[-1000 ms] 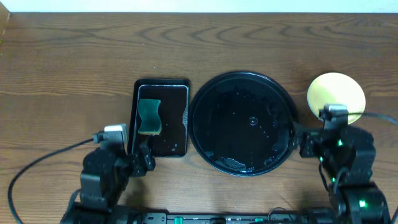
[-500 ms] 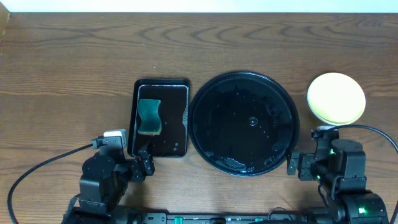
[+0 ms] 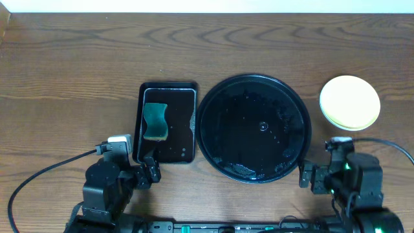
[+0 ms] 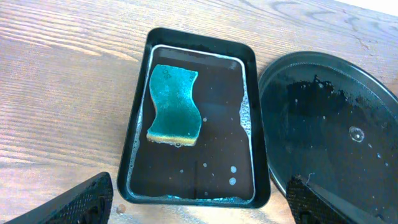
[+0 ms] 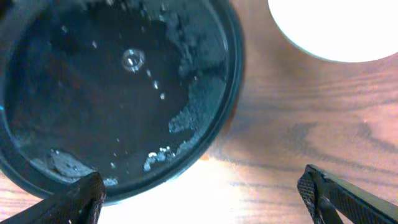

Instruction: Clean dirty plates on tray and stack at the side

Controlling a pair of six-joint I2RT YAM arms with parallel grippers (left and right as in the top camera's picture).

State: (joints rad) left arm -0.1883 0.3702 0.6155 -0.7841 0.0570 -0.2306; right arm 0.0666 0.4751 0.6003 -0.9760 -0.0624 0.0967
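Note:
The large round black tray sits mid-table, wet with foam and with no plates on it; it also shows in the left wrist view and the right wrist view. A stack of plates with the pale yellow plate on top stands on the wood to the tray's right, its edge bright in the right wrist view. My left gripper is open and empty, near the front of the small tray. My right gripper is open and empty, over the tray's front right edge.
A smaller rectangular black tray with soapy water holds a teal sponge left of the round tray; both show in the left wrist view, tray and sponge. Cables run from both arms along the front edge.
My right arm has pulled back from the plate stack toward the front edge of the table, its gripper empty. The left arm has barely moved.

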